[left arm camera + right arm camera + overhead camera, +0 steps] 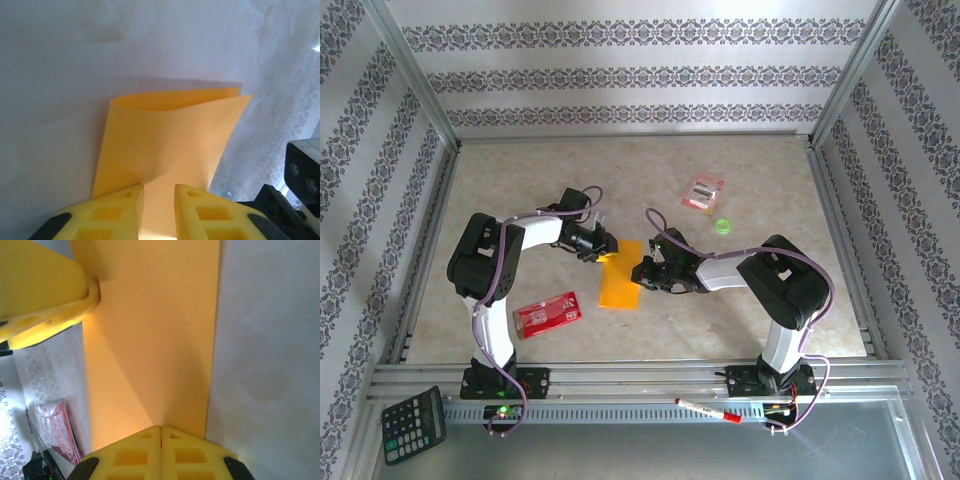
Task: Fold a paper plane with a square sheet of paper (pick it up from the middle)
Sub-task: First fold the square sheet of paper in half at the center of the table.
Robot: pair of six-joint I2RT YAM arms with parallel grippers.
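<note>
Here, the left gripper (607, 252) sits at eleven o'clock on the square sheet of paper (620, 287), which lies doubled over mid-table (770, 300). Its fingers (125, 210) are a little apart over the paper. At three o'clock, the right gripper (639, 272) has its fingers (135, 455) pressed together, perhaps nipping that edge.

Red packet (547, 313) lies left of sheet (620, 288); far table (550, 170) open.

Right wrist view: the orange paper (150, 340) runs off the top edge, and the red packet (56, 429) is a blurry smear. From above, the print on the pink-and-white packet (703, 192) is way too tiny to read.
</note>
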